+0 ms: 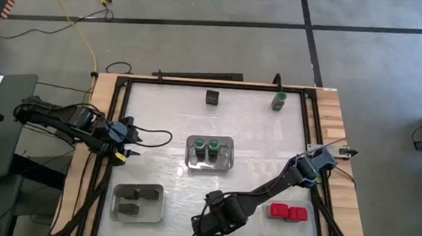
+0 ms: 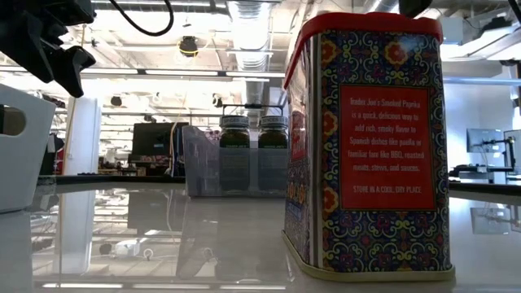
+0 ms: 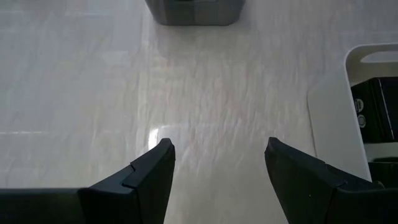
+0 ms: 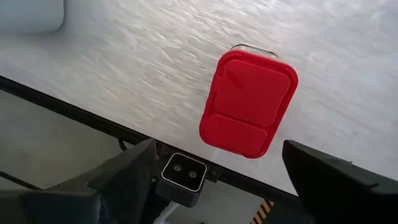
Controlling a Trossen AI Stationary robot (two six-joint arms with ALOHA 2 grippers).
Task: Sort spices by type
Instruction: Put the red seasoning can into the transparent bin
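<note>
Lighting is bright and even, from ceiling strip lights (image 2: 163,73) seen in the low view at 11 o'clock; the glossy white table (image 1: 166,115) mirrors them as streaky glare, with a hot spot in the left wrist view near 8 o'clock. Shadows are soft and short. In the low view the red-topped tin (image 2: 366,142) at 3 o'clock is sharp enough to read its label, while the two jars (image 2: 252,134) behind look slightly soft and the white tray (image 2: 20,146) at 9 o'clock is blurred.
</note>
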